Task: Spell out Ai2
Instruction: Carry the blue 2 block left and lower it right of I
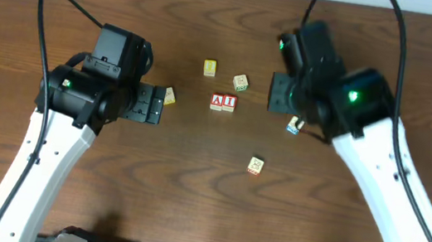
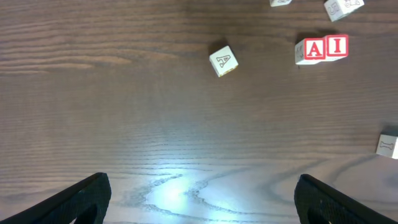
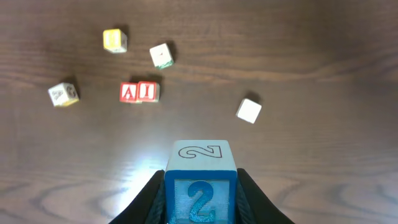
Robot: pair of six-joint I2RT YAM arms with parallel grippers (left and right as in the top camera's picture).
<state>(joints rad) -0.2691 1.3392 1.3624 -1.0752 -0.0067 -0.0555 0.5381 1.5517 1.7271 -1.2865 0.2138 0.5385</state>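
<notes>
Two red blocks, A (image 1: 217,101) and I (image 1: 229,102), stand touching side by side in the middle of the table; they also show in the left wrist view (image 2: 315,49) and in the right wrist view (image 3: 139,92). My right gripper (image 3: 201,199) is shut on a blue block with a 2 (image 3: 201,186), held above the table to the right of the pair; in the overhead view the block (image 1: 293,126) peeks out under the arm. My left gripper (image 2: 199,199) is open and empty, left of the blocks, near a cream block (image 2: 223,61).
Loose blocks lie around the pair: a yellow one (image 1: 209,68), a cream one (image 1: 240,82) behind, one by the left gripper (image 1: 169,96), and one nearer the front (image 1: 255,166). The table is dark wood (image 1: 191,185).
</notes>
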